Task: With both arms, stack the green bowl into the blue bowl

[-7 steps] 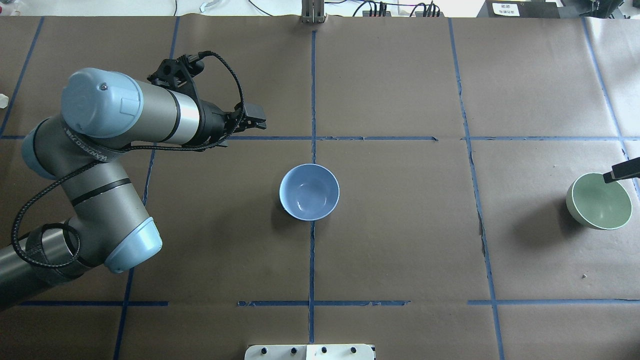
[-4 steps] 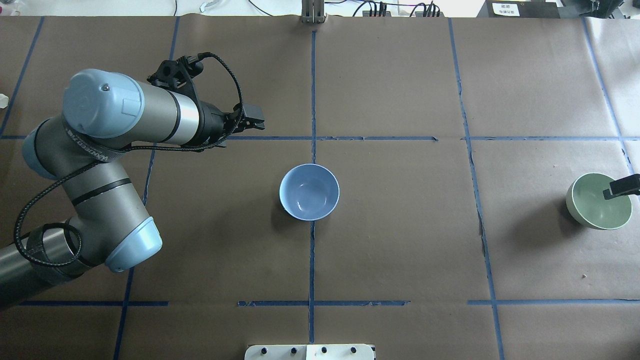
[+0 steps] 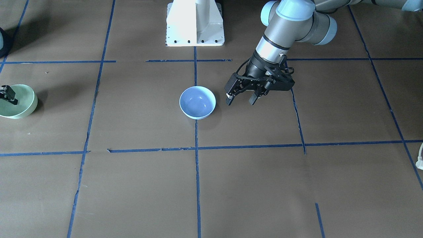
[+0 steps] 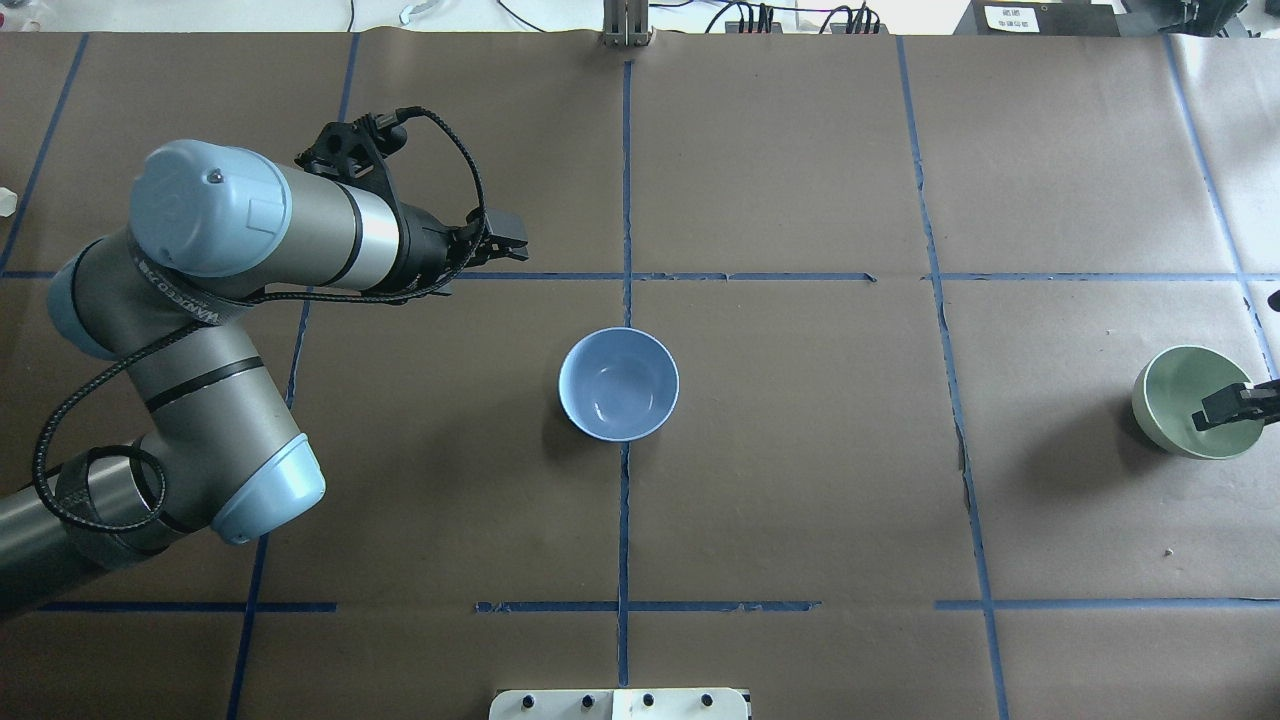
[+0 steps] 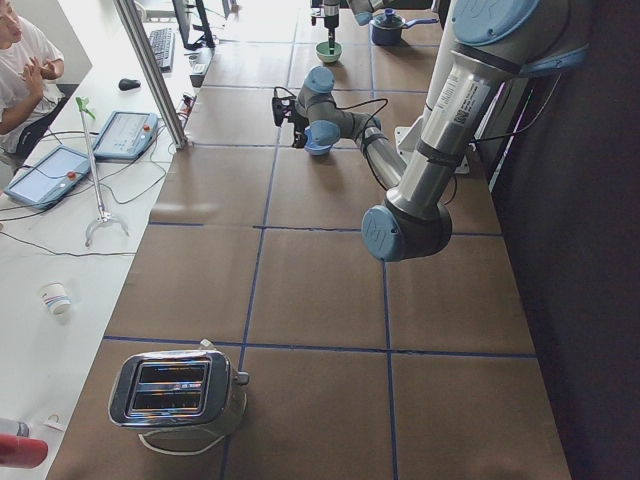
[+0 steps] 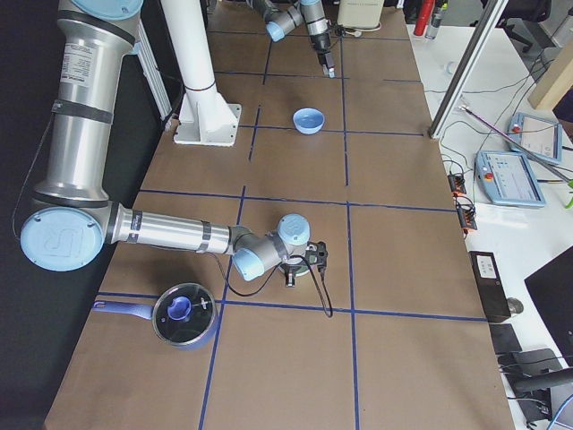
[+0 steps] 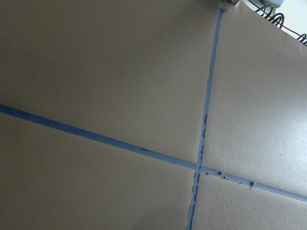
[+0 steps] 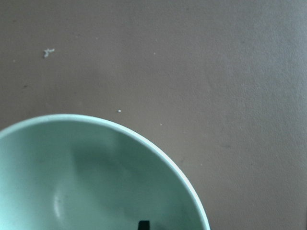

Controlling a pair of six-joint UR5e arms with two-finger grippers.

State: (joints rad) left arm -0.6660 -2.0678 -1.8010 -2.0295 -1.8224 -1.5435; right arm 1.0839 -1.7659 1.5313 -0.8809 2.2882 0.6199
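Note:
The blue bowl (image 4: pixel 618 384) stands upright mid-table, and it also shows in the front view (image 3: pixel 197 102). The green bowl (image 4: pixel 1185 395) stands near the table's right edge, at the left edge of the front view (image 3: pixel 18 102). My left gripper (image 3: pixel 241 99) is open and empty, hanging above the paper beside the blue bowl; in the overhead view (image 4: pixel 500 245) it is left of and beyond that bowl. My right gripper (image 4: pixel 1238 405) is mostly out of frame, with one finger down inside the green bowl. The right wrist view shows the green bowl (image 8: pixel 96 177) close below. The right jaws are partly open; I cannot tell whether they are moving.
The white pedestal base (image 3: pixel 195 23) stands at the robot's side of the table. A lidded pot (image 6: pixel 183 313) sits near the right arm. A toaster (image 5: pixel 178 390) sits at the left end. Blue tape lines cross the brown paper.
My right gripper's finger has moved from the green bowl's far rim toward the robot and down into the bowl. The left arm has barely moved. Both bowls stay put.

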